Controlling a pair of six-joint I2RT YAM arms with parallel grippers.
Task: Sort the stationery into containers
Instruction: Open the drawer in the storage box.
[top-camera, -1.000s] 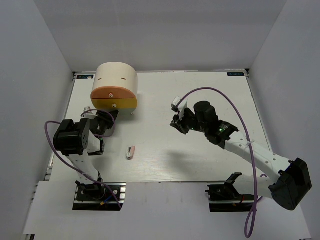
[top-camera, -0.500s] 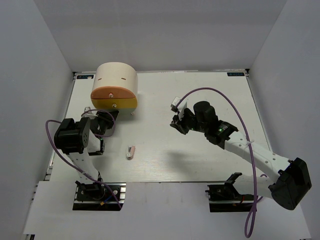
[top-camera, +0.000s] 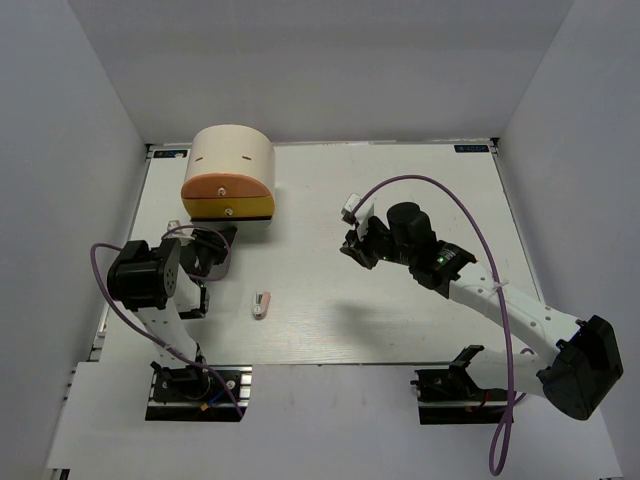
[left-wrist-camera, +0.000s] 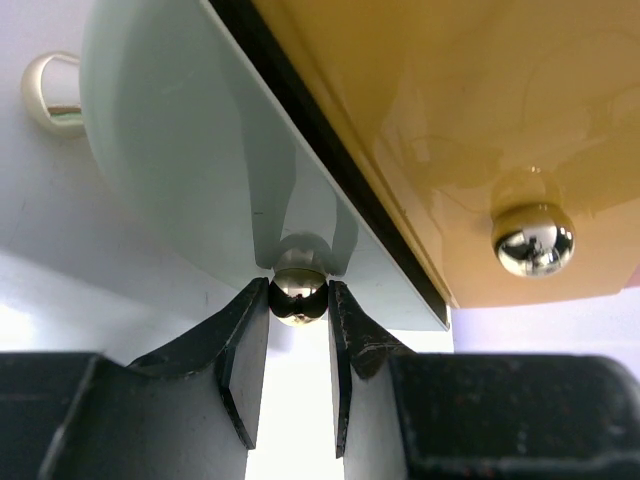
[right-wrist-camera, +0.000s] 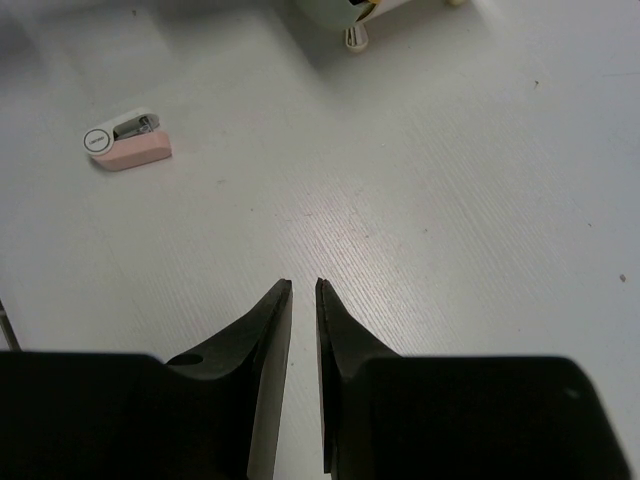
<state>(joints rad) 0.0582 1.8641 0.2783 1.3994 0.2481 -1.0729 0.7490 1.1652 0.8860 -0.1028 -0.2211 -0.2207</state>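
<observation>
— How far along is the sorting?

— Late, I'd judge. The only loose item in view is a stubby white-pink piece (right-wrist-camera: 125, 147), lying on the table (top-camera: 400, 320) ahead of the right claw (right-wrist-camera: 303, 288) and off to its left, well apart from it. That claw hangs above bare tabletop with its fingers almost together, a thin slit between them and nothing in it.

— And the other one?

— The left claw (left-wrist-camera: 298, 300) is clamped on a small shiny knob (left-wrist-camera: 298, 285), one finger on each side. The knob belongs to a pale drawer (left-wrist-camera: 180, 150) straight ahead of that claw. The yellow drawer (left-wrist-camera: 420, 120) sits just above it and the orange drawer (top-camera: 222, 187) is on top, all in the cream box (top-camera: 235, 152). Pulling that drawer open and dropping the piece in looks like what's left.

— Anything you can't make out?

— No drawer shows its inside, so I can't tell what's already stored. From overhead the pale drawer sticks out a little below the others, but I can't tell just how far it's open.
</observation>
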